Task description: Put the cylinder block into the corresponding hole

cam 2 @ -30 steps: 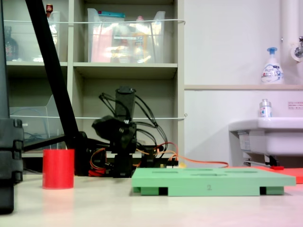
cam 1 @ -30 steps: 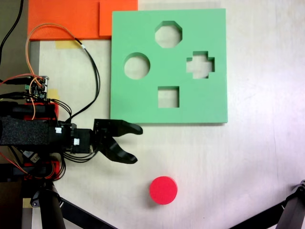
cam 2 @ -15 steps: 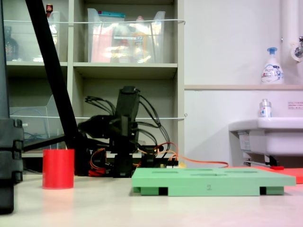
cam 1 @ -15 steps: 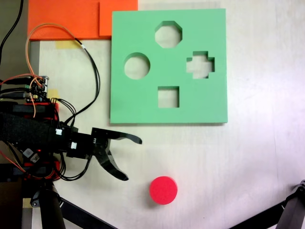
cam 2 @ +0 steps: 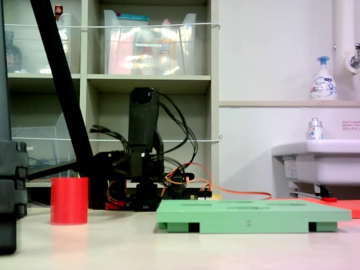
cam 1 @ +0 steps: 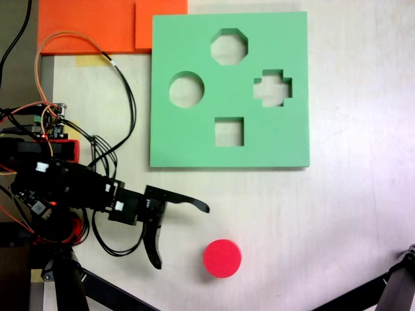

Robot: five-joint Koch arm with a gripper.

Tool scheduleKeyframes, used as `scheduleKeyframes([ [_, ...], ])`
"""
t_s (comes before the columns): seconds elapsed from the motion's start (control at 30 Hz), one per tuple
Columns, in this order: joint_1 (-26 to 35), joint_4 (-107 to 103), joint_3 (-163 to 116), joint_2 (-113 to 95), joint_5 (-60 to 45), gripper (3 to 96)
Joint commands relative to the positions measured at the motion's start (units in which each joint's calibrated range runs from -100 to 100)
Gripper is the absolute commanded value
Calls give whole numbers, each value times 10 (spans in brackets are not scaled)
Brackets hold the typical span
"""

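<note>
First exterior view, from overhead: a pale tabletop [cam 1: 337, 214] carries a green foam board [cam 1: 194, 139] with four cut-outs, namely an octagon, a cross, a square [cam 1: 229, 131] and the circular hole [cam 1: 187, 89], which sits toward the first exterior view's left on the board. Orange foam sheets [cam 1: 91, 26] lie at the upper left, touching the board's corner. The black Koch arm [cam 1: 58, 188] reaches in from the first exterior view's left, trailing black and orange wires. Its gripper [cam 1: 183, 234] is spread wide apart and grasps nothing; one finger points toward the first exterior view's right, the other angles downward. The cylinder block [cam 1: 222, 258], bright red with a flat round top, stands on the table just beside the lower finger, not touching it, and well apart from the board. Second exterior view, at table level: the cylinder block [cam 2: 69, 200] stands upright at the second exterior view's left; the board [cam 2: 253, 215] lies flat to its right; the arm [cam 2: 140, 157] stands behind, before shelving [cam 2: 152, 84]. A sink [cam 2: 318, 163] occupies the second exterior view's right.
</note>
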Motion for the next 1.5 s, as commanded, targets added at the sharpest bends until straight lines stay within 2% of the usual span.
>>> scheduleKeyframes([
  [0.03, -11, 72, 50, 114, 8, 952],
  [0.5, -31, 72, 273, 380, 15, 942],
  [0.77, -38, 72, 313, 427, 19, 803],
  [1.1, -40, 72, 318, 437, 19, 503],
  [1.33, -40, 72, 315, 428, 19, 393],
  [1.5, -40, 72, 304, 410, 20, 366],
])
